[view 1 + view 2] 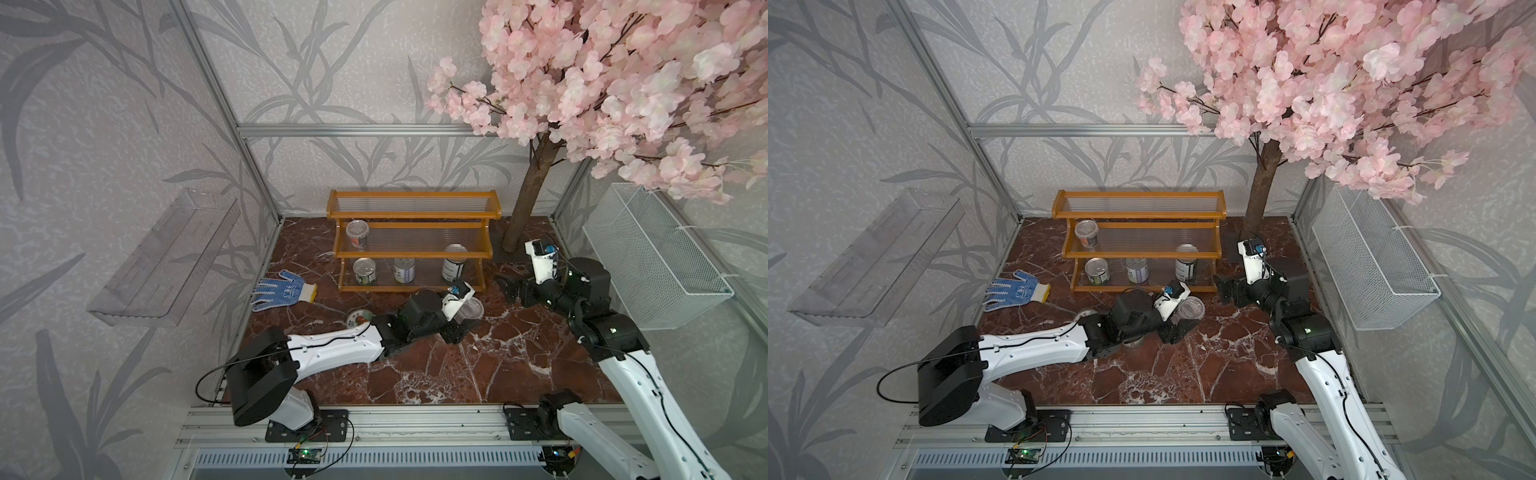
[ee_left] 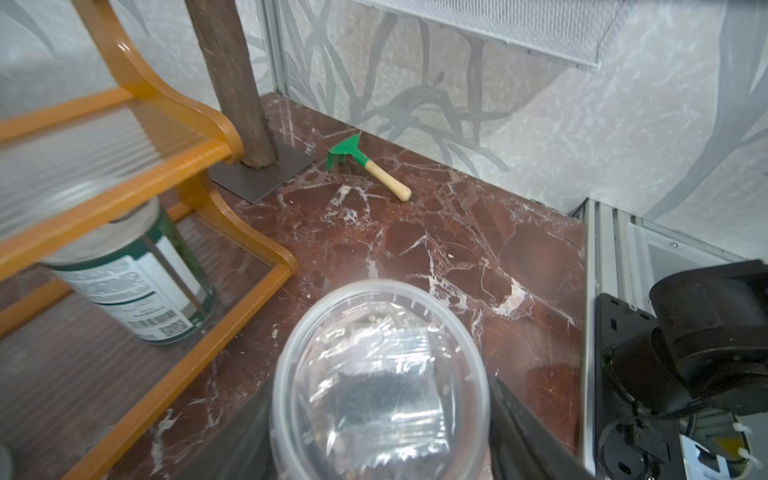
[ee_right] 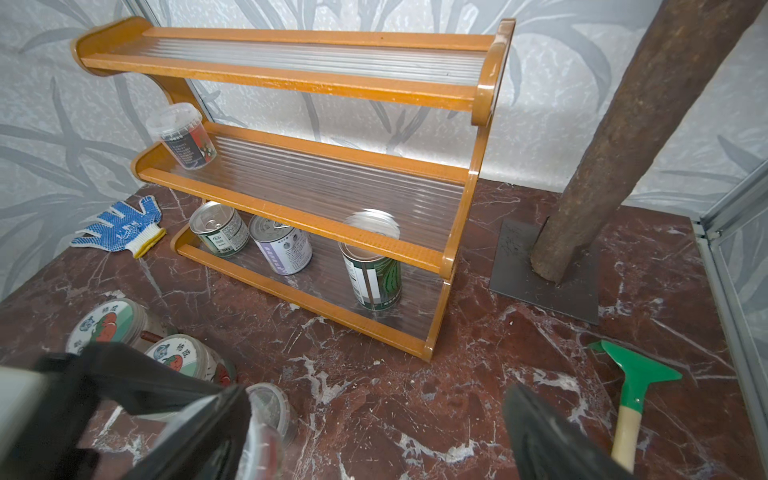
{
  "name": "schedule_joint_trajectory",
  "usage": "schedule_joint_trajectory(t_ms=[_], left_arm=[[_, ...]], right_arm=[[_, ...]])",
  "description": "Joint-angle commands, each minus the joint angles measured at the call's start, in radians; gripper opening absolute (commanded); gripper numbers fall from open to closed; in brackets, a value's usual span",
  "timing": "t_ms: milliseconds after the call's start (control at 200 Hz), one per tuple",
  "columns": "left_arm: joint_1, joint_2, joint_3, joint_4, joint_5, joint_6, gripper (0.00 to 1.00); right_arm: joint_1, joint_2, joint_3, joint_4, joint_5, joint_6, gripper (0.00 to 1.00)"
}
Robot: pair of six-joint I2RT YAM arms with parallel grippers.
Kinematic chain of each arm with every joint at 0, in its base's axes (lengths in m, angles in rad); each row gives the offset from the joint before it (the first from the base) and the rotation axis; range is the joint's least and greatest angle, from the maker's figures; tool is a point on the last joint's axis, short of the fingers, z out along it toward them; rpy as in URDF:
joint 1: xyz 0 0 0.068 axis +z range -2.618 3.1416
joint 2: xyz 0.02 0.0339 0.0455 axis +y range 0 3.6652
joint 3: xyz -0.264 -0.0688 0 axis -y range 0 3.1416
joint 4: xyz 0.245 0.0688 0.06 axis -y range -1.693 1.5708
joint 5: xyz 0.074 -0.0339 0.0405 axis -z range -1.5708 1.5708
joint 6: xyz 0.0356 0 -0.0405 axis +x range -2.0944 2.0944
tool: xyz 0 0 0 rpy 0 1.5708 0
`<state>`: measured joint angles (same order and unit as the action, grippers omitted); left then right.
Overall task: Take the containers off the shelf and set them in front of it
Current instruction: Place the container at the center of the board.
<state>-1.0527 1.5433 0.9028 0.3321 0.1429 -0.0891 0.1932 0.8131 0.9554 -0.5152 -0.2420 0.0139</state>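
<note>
Worktop [image 1: 415,374] of red marble carries a tree [image 1: 524,199] at its back right corner and, just beside the trunk, the shelf [image 1: 411,216]. Left tool [image 2: 382,432] is pressed onto a clear cup [image 2: 380,353] just in front of the shelf's right end; whether the cup touches the worktop I cannot tell. Right tool [image 3: 378,395] hangs spread wide and empty near that same end. Three cans [image 1: 404,270] stand upright on the bottom tier. Two jars [image 3: 106,326] stand side by side on the worktop before the shelf, a second cup [image 3: 270,405] beside them. A third cup [image 1: 357,233] sits at the middle tier's left end.
</note>
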Motion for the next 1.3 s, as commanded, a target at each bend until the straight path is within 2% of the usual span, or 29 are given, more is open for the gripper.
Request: schedule_joint_trajectory(t_ms=[0, 255, 440, 735, 1020, 1295], left_arm=[[-0.019, 0.076, 0.064, 0.088, 0.054, 0.009, 0.73], [-0.02, 0.242, 0.166, 0.099, 0.08, 0.064, 0.73], [-0.005, 0.329, 0.212, 0.114, 0.113, 0.073, 0.74], [0.018, 0.431, 0.279, 0.083, 0.131, 0.072, 0.74], [0.04, 0.476, 0.314, -0.011, 0.109, 0.082, 0.75], [0.04, 0.495, 0.339, -0.061, 0.147, 0.105, 0.75]], right_arm=[[-0.006, -0.021, 0.051, -0.121, -0.035, 0.016, 0.99], [-0.008, -0.037, 0.125, -0.314, 0.004, 0.029, 0.99], [-0.009, -0.051, 0.137, -0.386, 0.058, 0.065, 0.99], [-0.01, -0.06, 0.137, -0.401, 0.133, 0.047, 0.99], [-0.009, -0.051, 0.123, -0.379, 0.129, 0.051, 0.99], [-0.011, -0.036, 0.111, -0.357, 0.122, 0.044, 0.99]])
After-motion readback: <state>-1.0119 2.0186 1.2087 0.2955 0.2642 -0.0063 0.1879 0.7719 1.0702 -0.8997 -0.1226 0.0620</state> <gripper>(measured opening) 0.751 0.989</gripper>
